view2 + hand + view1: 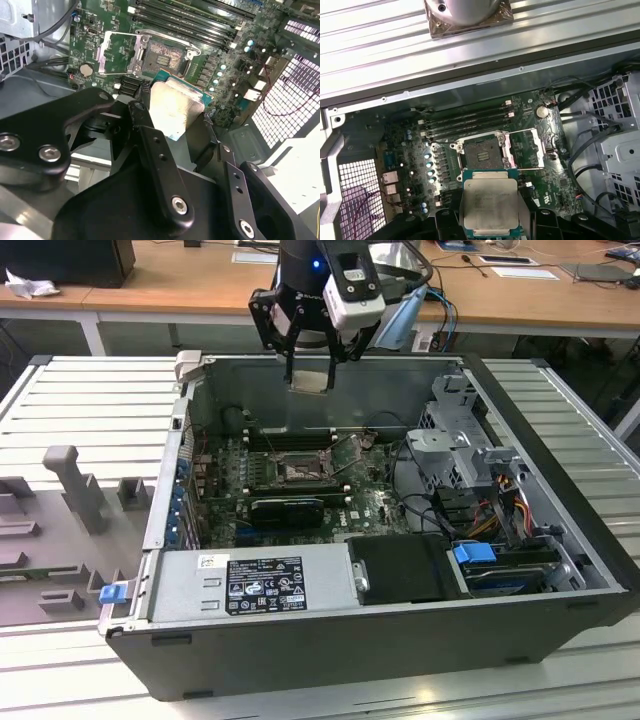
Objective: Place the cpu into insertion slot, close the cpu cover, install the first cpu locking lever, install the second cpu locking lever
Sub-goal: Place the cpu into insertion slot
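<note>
The cpu point(490, 202) hung clamped in the gripper point(311, 370), the insertion slot point(300, 472) well below at six o'clock in the exterior view, cpu cover point(525, 147) open; I judged a skewed descent could crush contacts.

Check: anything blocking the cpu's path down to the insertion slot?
Nothing visible. The hand holds the cpu up over the case; the insertion slot lies bare, its cpu cover swung open to one side.
</note>
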Controlling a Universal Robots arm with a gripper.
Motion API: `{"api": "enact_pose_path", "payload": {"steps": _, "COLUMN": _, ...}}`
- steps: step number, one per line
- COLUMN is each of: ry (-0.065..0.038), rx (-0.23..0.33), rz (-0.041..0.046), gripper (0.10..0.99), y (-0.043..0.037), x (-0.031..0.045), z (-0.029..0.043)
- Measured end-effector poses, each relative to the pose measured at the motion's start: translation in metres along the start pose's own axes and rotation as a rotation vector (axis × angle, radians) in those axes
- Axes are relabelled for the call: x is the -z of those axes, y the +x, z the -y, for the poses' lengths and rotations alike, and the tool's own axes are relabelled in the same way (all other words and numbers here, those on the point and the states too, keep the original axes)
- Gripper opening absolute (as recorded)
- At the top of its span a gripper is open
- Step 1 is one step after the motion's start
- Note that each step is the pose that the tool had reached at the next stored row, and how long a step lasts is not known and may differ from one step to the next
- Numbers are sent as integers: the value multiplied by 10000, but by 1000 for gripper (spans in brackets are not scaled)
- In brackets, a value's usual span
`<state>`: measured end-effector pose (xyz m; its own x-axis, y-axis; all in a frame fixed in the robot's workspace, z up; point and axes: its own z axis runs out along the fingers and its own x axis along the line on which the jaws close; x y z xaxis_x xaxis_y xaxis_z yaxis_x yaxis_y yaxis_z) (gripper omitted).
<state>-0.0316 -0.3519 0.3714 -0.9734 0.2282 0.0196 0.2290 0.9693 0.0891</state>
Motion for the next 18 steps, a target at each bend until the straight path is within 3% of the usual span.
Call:
{"api": "enact_pose_path", "payload": {"steps": 10, "ry": -15, "rx": -826, "rz": 73, "gripper": 525, "y": 2, "x": -6, "z": 1}}
{"api": "enact_pose_path", "payload": {"steps": 18, "ry": -18, "rx": -963, "rz": 87, "gripper": 525, "y": 10, "x": -18, "z": 5}}
